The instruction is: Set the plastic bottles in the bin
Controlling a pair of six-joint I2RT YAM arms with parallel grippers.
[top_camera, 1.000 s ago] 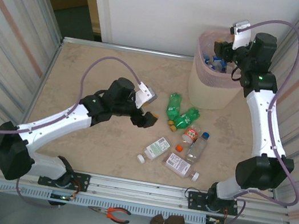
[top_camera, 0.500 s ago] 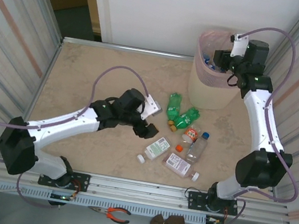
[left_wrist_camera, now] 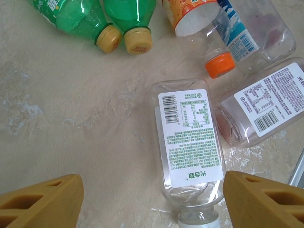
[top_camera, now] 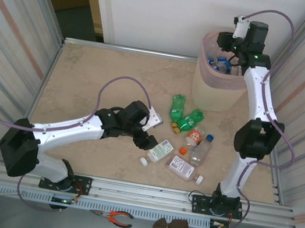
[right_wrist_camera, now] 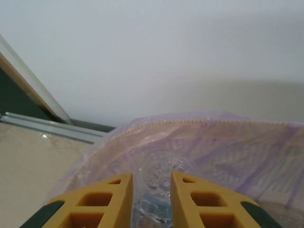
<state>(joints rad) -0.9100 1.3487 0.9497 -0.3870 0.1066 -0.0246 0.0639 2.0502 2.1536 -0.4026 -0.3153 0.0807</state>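
My left claw [left_wrist_camera: 152,183] hangs released above the flat clear white-labelled plastic bottle [left_wrist_camera: 190,137] at lower centre; I'd shift frame-right to centre it before dropping and clenching.

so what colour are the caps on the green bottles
Yellow-gold caps, clearest in the left wrist view.

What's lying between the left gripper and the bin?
In the top view, two green bottles lie between the left gripper and the bin; past them the table is bare up to the bin.
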